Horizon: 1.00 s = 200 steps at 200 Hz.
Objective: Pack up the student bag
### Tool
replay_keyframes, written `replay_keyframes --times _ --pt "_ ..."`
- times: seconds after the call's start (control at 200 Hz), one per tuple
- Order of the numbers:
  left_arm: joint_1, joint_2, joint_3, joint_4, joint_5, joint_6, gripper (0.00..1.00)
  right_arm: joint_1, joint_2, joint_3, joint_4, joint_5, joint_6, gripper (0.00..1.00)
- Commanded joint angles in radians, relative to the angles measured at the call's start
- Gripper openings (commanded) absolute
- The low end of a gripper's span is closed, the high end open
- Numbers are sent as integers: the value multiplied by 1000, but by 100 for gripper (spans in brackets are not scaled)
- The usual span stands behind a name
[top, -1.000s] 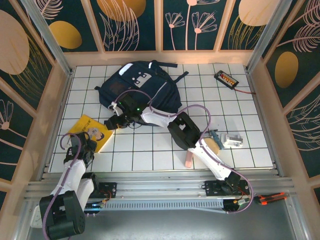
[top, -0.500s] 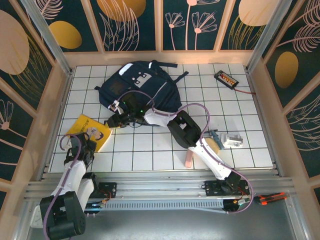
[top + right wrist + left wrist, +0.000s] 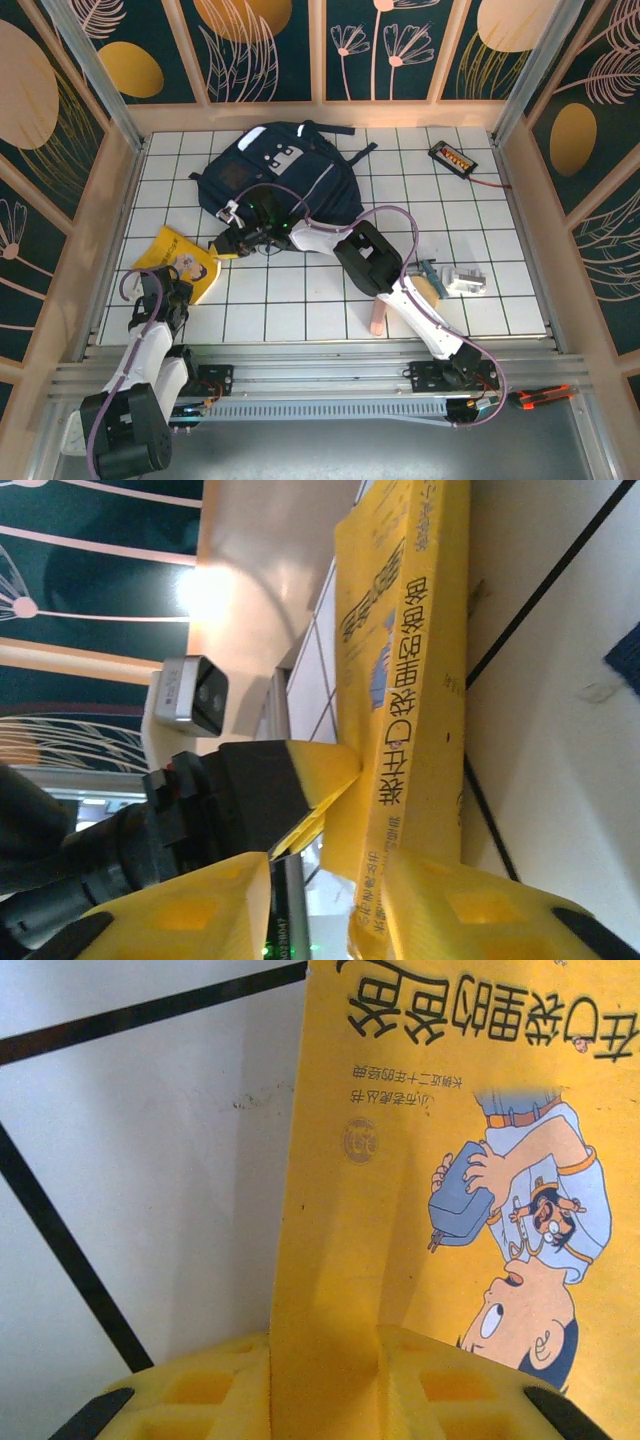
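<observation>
A white table (image 3: 480, 230), marked with a black square grid, sits inside a wooden frame with dark panels printed with flowers. The student bag (image 3: 290, 180), a large soft backpack of dark navy fabric with pale patches on its front pocket and black straps, lies flat at the far middle of the table.

Near the left edge, just in front of the bag, lies a thin yellow paperback book (image 3: 180, 258) with a glossy cover and a cartoon figure printed on it. The left gripper (image 3: 172, 285) is at the book's near corner. In the left wrist view, its two blocky yellow foam pads (image 3: 200, 1390) are closed on the book (image 3: 450, 1160), and the cover's edge runs up between them.

The right arm, white with a black elbow and looped purple cable, reaches across the table, so that the right gripper (image 3: 228, 243) is at the book's far corner, close beside the bag's lower edge. In the right wrist view, the book's flat spine (image 3: 410, 730) passes between its yellow pads (image 3: 190, 910). One pad meets the book and the other stands off with a visible gap, so this gripper is not clamped.

A small black and orange device (image 3: 452, 156) with a cable lies at the far right corner.
</observation>
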Motion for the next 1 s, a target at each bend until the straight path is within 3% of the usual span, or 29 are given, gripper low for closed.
replay_keyframes --times 0.0,0.165,0.235,0.41,0.5,0.651,0.891,0.996 --pt "-25 54 -97 44 245 -14 29 143 8 -52 -45 -178 42 36" --pt "-26 49 -97 43 250 -12 30 141 48 -57 0 -199 124 36" --pt "-25 47 -94 36 251 -3 30 142 61 -56 -19 -196 125 43" --pt "-26 47 -99 37 254 1 30 152 85 40 -295 -120 -59 52" --pt "-26 47 -103 45 259 1 30 154 106 75 -370 -98 -101 50" --pt "-26 46 -103 52 271 11 30 156 154 232 -638 64 -283 49" --pt "-33 44 -109 67 286 21 30 155 165 280 -688 179 -350 48" --pt "-36 46 -111 70 283 24 30 152 168 293 -729 230 -396 39"
